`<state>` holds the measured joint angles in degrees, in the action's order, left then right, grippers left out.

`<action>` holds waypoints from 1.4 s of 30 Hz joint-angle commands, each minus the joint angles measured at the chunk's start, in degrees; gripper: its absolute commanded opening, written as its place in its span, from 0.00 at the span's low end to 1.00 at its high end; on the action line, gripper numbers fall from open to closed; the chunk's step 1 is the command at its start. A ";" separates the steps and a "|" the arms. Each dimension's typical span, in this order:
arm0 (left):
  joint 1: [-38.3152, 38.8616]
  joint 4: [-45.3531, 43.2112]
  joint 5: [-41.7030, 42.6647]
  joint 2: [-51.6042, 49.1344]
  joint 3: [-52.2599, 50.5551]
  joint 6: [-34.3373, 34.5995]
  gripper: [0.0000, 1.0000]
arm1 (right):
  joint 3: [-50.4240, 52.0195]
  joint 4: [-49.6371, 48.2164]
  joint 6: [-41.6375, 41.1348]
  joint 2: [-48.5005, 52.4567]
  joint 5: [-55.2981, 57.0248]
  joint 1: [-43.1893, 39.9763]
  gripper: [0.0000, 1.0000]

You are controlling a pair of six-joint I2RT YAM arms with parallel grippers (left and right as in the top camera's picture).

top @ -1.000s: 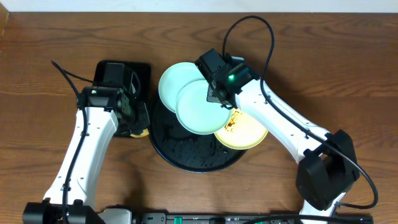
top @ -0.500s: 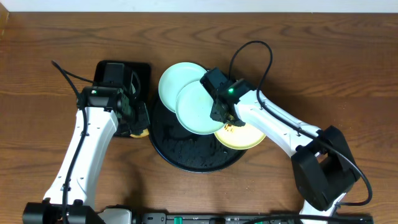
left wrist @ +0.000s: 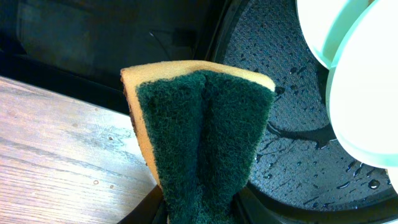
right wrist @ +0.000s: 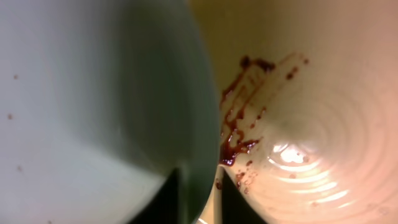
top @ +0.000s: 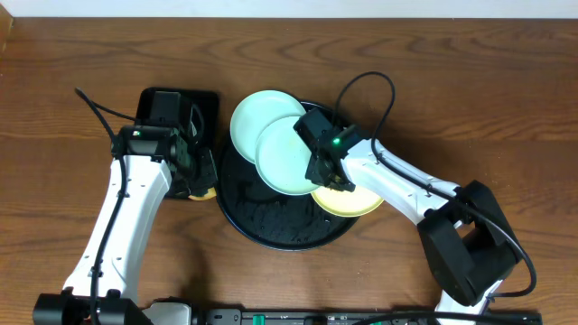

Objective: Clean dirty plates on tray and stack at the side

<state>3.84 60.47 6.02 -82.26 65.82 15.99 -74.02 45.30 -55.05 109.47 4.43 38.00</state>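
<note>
Three plates overlap on the round black tray: a mint plate at the back, a second mint plate on top of it, and a yellow plate with a brown smear at the right. My right gripper is at the top mint plate's right rim, one finger on each side, shut on the rim just above the yellow plate. My left gripper hangs at the tray's left edge, shut on a green-and-yellow sponge.
A smaller rectangular black tray lies at the back left, under the left arm. The round tray's textured floor is wet with droplets. Bare wooden table surrounds both trays. The right arm's cable loops over the tray's back right.
My right gripper came down and toward the front to the top mint plate's right rim and closed on it. The left arm and sponge stayed put.
</note>
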 commanded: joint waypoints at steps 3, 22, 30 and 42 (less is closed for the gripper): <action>-0.28 0.37 -0.70 -0.11 0.74 -1.18 0.26 | 1.05 -1.33 -0.87 -1.09 0.07 -0.04 0.01; -0.28 0.39 -0.68 -0.11 0.74 -1.18 0.26 | -3.93 -0.11 5.44 -1.27 7.76 -0.26 0.02; -0.28 0.39 -0.68 -0.11 0.74 -1.18 0.26 | -11.30 3.23 7.13 -1.27 10.56 -1.09 0.02; -0.28 0.39 -0.68 -0.11 0.74 -1.18 0.26 | -13.35 5.27 7.13 -1.27 10.36 -6.71 0.02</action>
<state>3.84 60.49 6.00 -82.26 65.82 15.99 -86.00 50.15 -48.58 108.68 13.54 33.15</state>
